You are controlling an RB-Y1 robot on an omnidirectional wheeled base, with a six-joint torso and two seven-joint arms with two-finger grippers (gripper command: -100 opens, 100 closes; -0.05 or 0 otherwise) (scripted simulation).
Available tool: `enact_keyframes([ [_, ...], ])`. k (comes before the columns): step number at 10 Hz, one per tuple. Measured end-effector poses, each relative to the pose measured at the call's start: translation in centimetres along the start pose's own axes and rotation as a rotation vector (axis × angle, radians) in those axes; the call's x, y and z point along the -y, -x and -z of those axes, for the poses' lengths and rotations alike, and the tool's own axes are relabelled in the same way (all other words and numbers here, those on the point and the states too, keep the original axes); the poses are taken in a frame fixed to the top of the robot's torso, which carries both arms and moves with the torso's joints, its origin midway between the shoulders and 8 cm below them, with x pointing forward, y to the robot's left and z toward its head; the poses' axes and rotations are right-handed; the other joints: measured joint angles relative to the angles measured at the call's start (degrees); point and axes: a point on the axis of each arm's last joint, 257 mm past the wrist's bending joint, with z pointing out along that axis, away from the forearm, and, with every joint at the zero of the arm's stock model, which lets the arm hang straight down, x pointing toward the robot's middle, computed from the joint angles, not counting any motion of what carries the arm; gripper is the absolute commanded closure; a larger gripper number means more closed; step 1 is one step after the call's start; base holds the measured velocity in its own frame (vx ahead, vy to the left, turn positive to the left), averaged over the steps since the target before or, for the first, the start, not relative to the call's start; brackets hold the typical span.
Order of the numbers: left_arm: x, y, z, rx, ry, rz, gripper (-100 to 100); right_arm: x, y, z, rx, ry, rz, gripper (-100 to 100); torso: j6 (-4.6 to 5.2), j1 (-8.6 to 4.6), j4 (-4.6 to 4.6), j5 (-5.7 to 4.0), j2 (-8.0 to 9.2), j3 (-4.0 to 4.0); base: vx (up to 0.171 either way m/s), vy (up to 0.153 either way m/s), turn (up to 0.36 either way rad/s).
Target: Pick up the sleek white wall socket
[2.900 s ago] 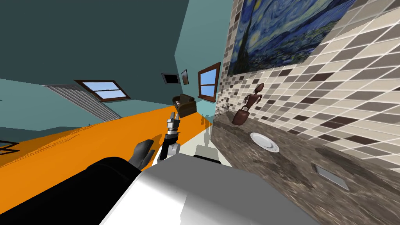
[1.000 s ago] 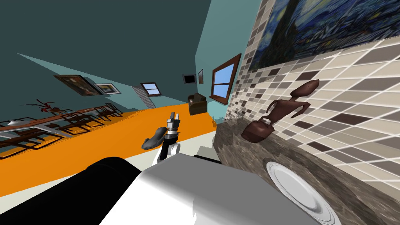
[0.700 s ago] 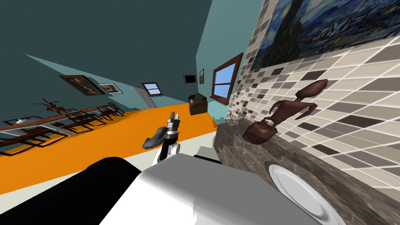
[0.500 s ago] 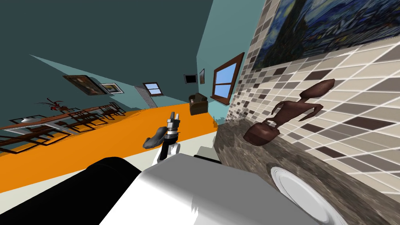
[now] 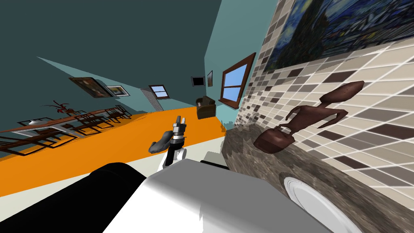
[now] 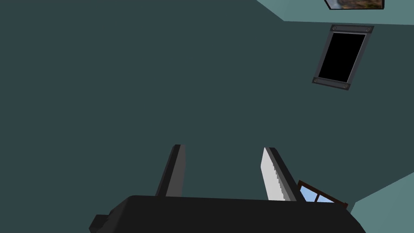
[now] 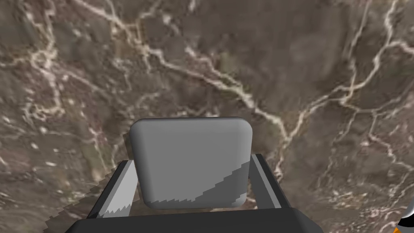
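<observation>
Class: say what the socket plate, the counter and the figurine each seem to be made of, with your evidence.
Socket plate: smooth, matt grey with rounded corners. It is likely plastic, though the look leaves that open. Counter: brown stone, probably polished marble, going by its pale branching veins. Figurine: plain dark reddish brown. It could be wood or ceramic, and the picture does not settle which.

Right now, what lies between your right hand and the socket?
Nothing: in the right wrist view the grey rounded square socket plate sits right at the right hand.
</observation>
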Motion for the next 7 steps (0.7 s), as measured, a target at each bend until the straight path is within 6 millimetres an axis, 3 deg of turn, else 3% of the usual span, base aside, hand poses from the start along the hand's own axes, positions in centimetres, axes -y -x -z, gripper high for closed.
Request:
enact_keyframes([
  [2, 0.0, 0.0, 0.0, 0.0, 0.0, 0.0, 0, 0.0, 0.0, 0.0, 0.0, 0.0, 0.0, 100, 0.0, 0.0, 0.01, 0.0, 0.02, 0.01, 0.0, 0.0, 0.0],
  [3, 0.0, 0.0, 0.0, 0.0, 0.0, 0.0, 0, 0.0, 0.0, 0.0, 0.0, 0.0, 0.0, 0, 0.01, 0.0, 0.01, 0.0, 0.02, 0.01, 0.0, 0.0, 0.0],
  [4, 0.0, 0.0, 0.0, 0.0, 0.0, 0.0, 0, 0.0, 0.0, 0.0, 0.0, 0.0, 0.0, 100, 0.01, 0.0, 0.01, 0.0, 0.03, 0.02, -0.013, 0.002, -0.044],
  [7, 0.0, 0.0, 0.0, 0.0, 0.0, 0.0, 0, 0.41, 0.76, 0.05, 0.0, 0.001, 0.008, 100, 0.04, 0.0, 0.03, 0.01, 0.13, 0.07, -0.026, -0.001, -0.037],
])
